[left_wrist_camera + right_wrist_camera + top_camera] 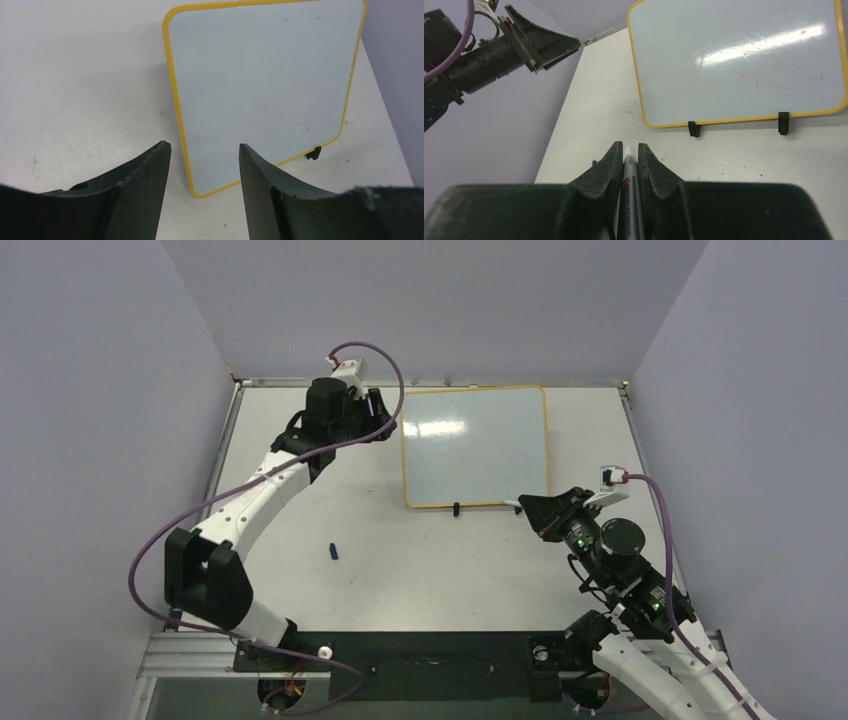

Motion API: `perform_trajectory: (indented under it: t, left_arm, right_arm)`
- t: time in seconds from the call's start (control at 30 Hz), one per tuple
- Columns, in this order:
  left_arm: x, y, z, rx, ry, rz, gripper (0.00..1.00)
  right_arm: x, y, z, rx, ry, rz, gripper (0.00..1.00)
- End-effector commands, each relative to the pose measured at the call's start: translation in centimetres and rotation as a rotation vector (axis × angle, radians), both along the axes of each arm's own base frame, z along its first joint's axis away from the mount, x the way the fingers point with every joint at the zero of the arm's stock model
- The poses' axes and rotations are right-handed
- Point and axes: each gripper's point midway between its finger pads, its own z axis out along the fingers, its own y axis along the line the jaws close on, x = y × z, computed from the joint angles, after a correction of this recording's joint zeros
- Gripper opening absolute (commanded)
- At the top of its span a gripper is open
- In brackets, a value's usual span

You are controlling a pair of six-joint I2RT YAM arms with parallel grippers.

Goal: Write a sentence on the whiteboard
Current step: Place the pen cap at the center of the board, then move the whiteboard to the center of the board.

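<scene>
The whiteboard (475,445) was blank; right jaws gripped the marker (630,200), left jaws gaped empty. Writing likely required lowering its tip there.

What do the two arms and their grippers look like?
The left arm and right arm have white link shells with black joint housings. A purple cable loops along each to a small white connector at the wrist. The left gripper and right gripper are black, with two tapered wedge-shaped fingers. The right arm shows green lights.
</scene>
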Motion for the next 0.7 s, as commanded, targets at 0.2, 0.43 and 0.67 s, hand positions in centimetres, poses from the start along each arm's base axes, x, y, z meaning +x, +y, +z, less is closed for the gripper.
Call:
perform_trajectory:
  t: [0.2,0.43,0.67]
  left_arm:
    - [8.4,-7.8,3.3,-0.02,-0.09,-0.287,0.52]
    - [12.5,-10.7,3.3,-0.018,-0.076,-0.371,0.53]
    - [15.3,-12.1,1.9,-0.031,-0.076,-0.386,0.55]
  right_arm:
    - [-0.8,-2.2,0.9,-0.046,-0.029,-0.06,0.0]
    - [-1.1,-2.9,0.8,-0.062,-0.024,-0.074,0.0]
    - [-2.0,-3.3,2.3,-0.054,-0.036,-0.067,0.0]
